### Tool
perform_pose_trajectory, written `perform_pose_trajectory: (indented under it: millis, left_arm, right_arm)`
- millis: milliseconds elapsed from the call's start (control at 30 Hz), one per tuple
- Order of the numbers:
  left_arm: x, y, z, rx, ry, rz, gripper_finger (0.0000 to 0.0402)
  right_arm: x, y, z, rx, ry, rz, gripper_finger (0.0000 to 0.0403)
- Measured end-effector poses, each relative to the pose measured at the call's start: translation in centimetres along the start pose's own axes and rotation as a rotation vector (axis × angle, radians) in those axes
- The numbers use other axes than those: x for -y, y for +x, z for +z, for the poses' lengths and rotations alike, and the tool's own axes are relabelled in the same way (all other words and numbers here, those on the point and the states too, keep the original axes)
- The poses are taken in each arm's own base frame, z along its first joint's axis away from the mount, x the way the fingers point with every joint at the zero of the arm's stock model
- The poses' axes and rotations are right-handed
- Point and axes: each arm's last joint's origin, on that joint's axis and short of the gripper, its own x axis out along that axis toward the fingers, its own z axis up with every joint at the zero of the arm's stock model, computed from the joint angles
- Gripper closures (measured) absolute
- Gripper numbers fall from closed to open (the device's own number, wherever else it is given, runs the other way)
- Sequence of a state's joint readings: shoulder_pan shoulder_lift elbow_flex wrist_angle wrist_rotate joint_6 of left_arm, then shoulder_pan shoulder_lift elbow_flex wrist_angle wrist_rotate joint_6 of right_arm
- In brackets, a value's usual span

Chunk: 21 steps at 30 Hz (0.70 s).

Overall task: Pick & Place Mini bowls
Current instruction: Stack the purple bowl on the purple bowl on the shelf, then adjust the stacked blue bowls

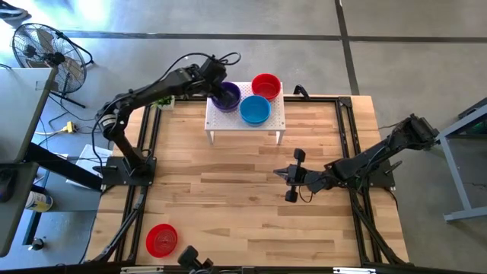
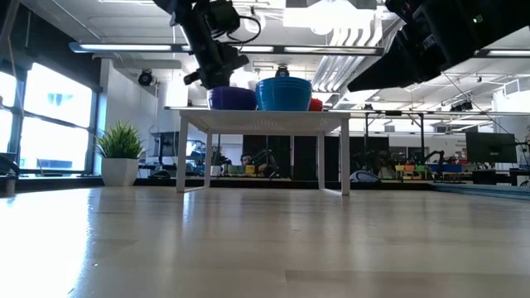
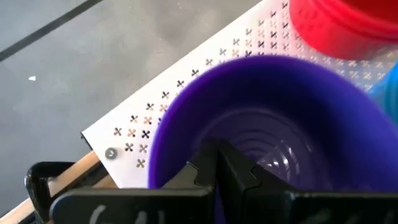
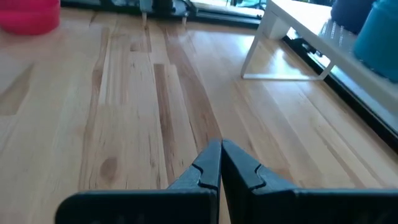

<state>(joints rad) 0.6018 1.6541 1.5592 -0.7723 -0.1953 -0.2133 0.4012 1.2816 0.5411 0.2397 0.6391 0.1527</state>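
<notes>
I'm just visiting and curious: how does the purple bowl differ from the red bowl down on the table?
The purple bowl sits on the white stand; the lone red bowl rests on the table, at the near edge. The left gripper is at the purple bowl's rim; nothing is near the red one. Both are round and look the same size.

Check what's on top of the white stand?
White perforated stand holds bowls in three colors: purple, blue, red. Left gripper shut, fingers inside purple bowl, hiding part of its bottom.
</notes>
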Motion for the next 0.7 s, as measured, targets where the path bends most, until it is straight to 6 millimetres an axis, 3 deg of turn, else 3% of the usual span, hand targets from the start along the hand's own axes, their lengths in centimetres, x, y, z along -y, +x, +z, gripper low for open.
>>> perform_pose_trajectory:
  millis: [167, 367, 533, 700]
  left_arm:
    - [0.5, -2.2, 0.5, 0.061, 0.029, -0.009, 0.0401]
    - [3.3, -4.9, -0.2, 0.148, 0.114, -0.003, 0.0401]
    - [5.4, -6.0, -1.9, 0.269, 0.189, -0.104, 0.0401]
    - [5.8, -6.4, -5.0, 0.326, 0.250, -0.189, 0.0401]
  right_arm:
    - [1.2, 0.9, 0.7, 0.035, 0.022, 0.001, 0.0403]
    - [3.4, 2.0, 2.0, 0.108, 0.030, -0.098, 0.0403]
    - [5.7, 2.8, 3.2, 0.106, 0.021, -0.248, 0.0403]
    - [9.1, 3.8, 3.3, 0.065, 0.047, -0.398, 0.0403]
